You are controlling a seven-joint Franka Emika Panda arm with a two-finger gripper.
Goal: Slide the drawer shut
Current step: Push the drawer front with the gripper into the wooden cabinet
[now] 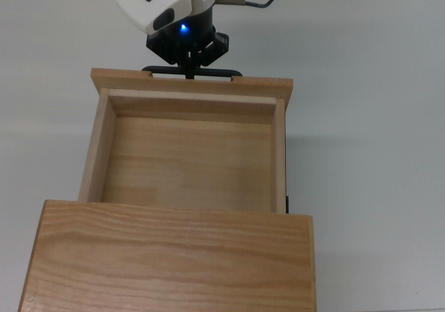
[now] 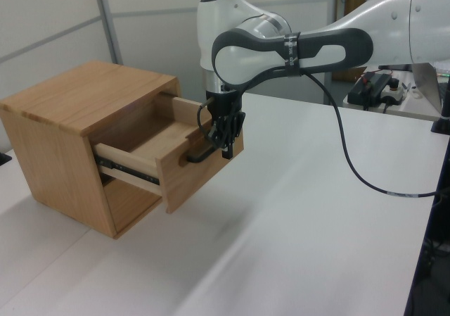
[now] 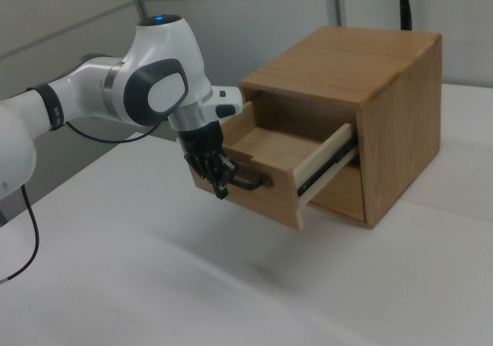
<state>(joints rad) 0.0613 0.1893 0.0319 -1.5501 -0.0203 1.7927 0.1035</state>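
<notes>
The drawer (image 1: 188,159) is a light wood tray, empty, standing pulled out of the wooden cabinet (image 1: 174,263). Its wide front panel (image 2: 191,182) carries a thin black bar handle (image 1: 161,69). My gripper (image 1: 188,74) is shut, fingers together and pointing down, right against the middle of the handle and the front panel's outer face. In the left view the gripper (image 2: 225,149) hangs in front of the handle (image 2: 199,155). The right view shows the gripper (image 3: 221,189) at the panel's left end beside the handle (image 3: 251,183), with black slide rails on the drawer's side.
The cabinet stands on a white table (image 1: 375,117) with open surface around the drawer front. A black cable (image 2: 355,161) trails from the arm (image 2: 302,45) in the left view. Equipment (image 2: 380,87) sits at the left view's far right.
</notes>
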